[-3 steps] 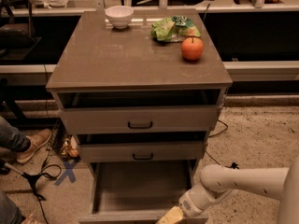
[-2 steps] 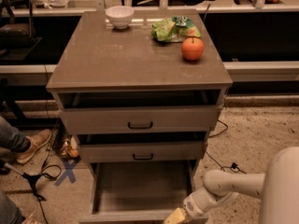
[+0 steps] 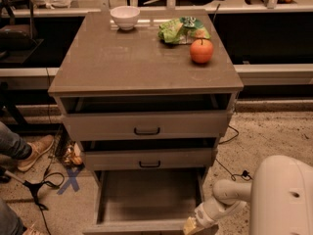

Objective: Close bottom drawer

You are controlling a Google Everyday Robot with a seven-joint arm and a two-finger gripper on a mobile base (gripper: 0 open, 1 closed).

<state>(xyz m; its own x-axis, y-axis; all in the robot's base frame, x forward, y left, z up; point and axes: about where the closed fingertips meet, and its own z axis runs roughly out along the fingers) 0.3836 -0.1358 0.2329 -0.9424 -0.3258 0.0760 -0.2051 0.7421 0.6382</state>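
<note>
The bottom drawer (image 3: pixel 146 195) stands pulled far out at the foot of the table (image 3: pixel 98 67). The claw (image 3: pixel 192 226) sits low by the drawer's right front corner; whether it is released or clenched I cannot tell. Above it, the middle drawer (image 3: pixel 149 158) and the top drawer (image 3: pixel 146 125) stand slightly open. On top of the table are an orange fruit (image 3: pixel 201 51), a green bag (image 3: pixel 178 31) and a white bowl (image 3: pixel 125 17).

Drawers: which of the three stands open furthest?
The bottom drawer, its long tray exposed near the floor; the top drawer and middle drawer are only slightly out. The gripper is by its front corner.
</note>
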